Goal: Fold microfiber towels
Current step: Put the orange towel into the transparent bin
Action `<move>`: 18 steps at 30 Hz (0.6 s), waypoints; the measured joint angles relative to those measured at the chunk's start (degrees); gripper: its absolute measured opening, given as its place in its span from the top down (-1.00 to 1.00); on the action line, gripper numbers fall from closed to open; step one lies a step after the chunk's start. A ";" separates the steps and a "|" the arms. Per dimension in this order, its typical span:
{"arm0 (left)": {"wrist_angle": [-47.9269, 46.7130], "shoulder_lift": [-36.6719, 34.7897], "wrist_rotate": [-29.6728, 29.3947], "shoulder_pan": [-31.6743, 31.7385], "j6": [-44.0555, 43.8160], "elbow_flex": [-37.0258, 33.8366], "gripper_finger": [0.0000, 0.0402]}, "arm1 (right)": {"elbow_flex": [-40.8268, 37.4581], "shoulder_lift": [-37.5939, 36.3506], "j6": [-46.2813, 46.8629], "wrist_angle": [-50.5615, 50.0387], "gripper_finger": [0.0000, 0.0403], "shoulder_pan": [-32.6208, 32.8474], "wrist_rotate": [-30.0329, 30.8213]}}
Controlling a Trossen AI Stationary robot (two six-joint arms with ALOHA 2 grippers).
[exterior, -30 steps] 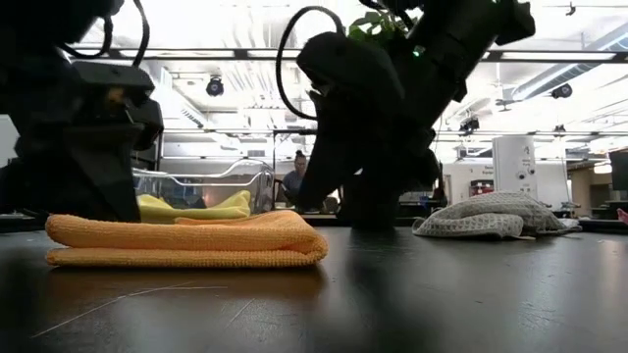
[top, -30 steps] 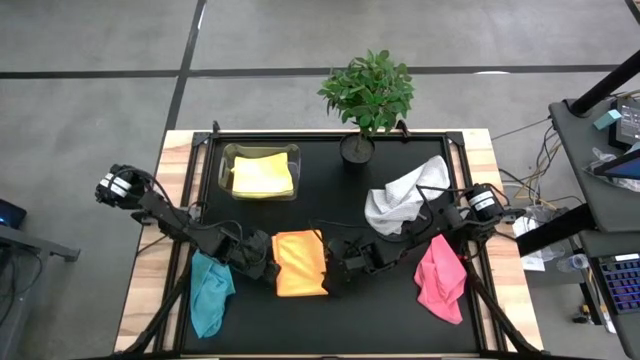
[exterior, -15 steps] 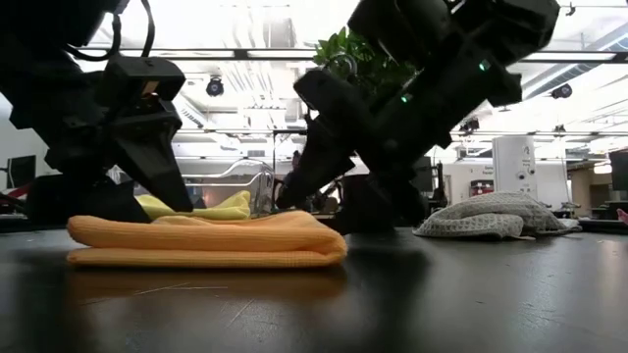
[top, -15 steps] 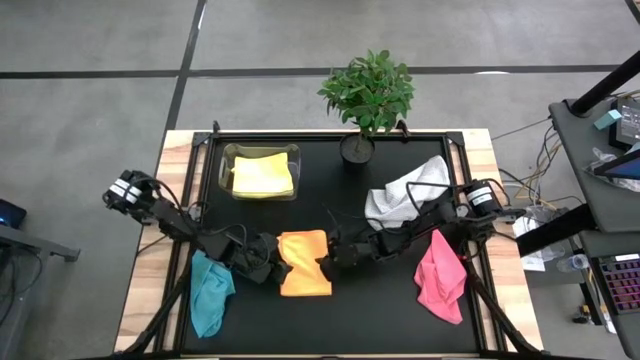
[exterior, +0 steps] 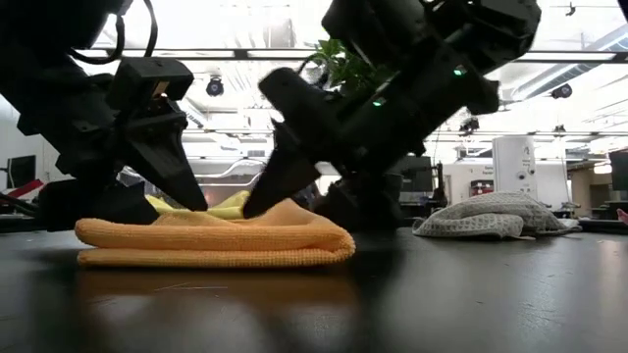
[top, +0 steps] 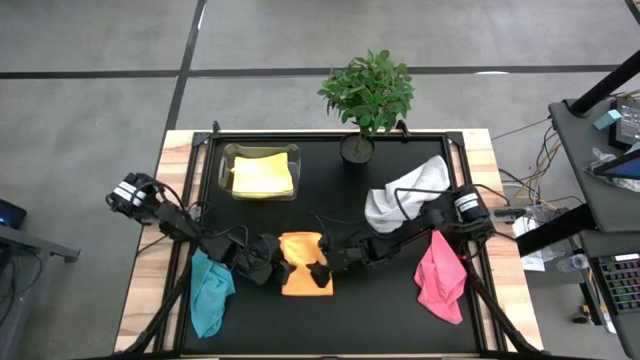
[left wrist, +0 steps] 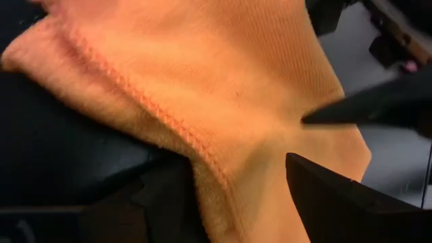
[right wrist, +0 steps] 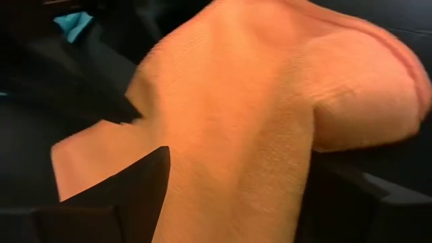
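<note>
The folded orange towel [top: 303,264] lies flat near the front middle of the black table [top: 400,310], its long axis running front to back, with the left gripper [top: 278,265] and right gripper [top: 322,272] pinching it from opposite sides.

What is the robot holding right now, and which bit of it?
The folded orange towel is held, by its left and right edges. Both the left gripper and the right gripper have it pinched between their fingers.
</note>
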 joint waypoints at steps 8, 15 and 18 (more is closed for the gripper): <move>1.36 1.03 -2.95 -0.02 2.49 0.00 0.20 | 3.98 1.41 -4.01 -0.97 -0.18 0.00 -1.45; 1.64 1.03 -6.33 -0.02 7.65 0.02 0.75 | 4.15 1.41 -6.13 -0.27 0.40 -0.11 -0.97; 1.96 0.83 -7.92 -0.02 9.05 -0.02 0.95 | 4.15 1.28 -8.50 0.87 0.66 -0.13 -0.39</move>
